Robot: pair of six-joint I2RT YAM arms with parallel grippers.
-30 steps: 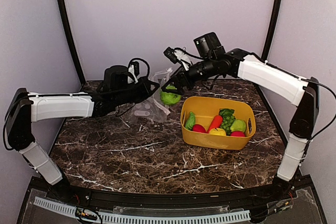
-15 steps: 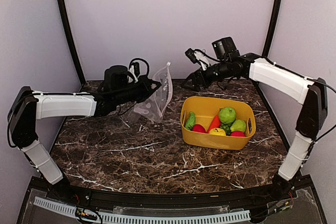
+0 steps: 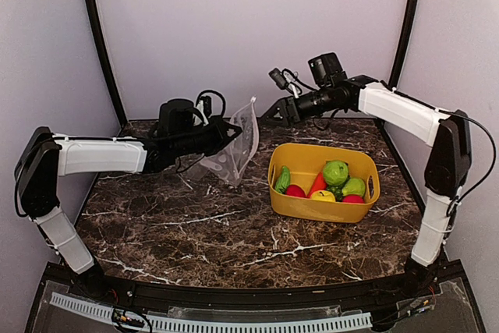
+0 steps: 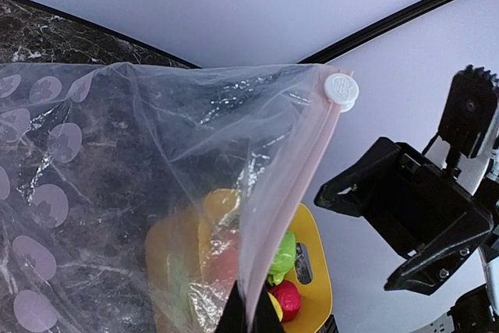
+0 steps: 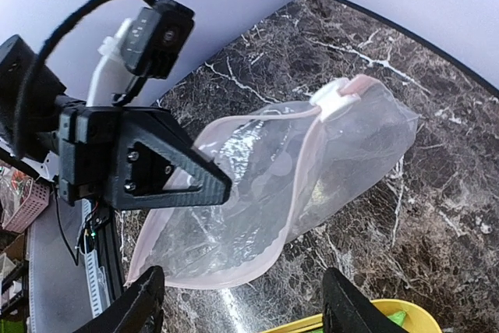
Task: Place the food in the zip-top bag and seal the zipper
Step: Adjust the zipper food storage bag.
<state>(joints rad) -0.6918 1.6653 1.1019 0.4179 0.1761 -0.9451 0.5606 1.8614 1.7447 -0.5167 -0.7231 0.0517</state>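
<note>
two arms raised over the marble table (image 3: 195, 224). left gripper (image 3: 228, 132) clenched on the zip-top bag (image 3: 238, 150), pinching the pinkish zipper (image 4: 288, 185) strip below the white slider (image 4: 341, 88); bag hangs lifted at the table's back. right gripper (image 3: 274, 113) jaws spread, nothing between them, near the slider corner. food (image 3: 336, 171) lies in the yellow basket (image 3: 312, 207), apart from the bag.

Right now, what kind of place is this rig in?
Likely a lab test booth, not a kitchen: plain lilac walls close around a marble-pattern table, a left arm and right arm sit at its near edge, and the yellow basket holds plastic toy food.
</note>
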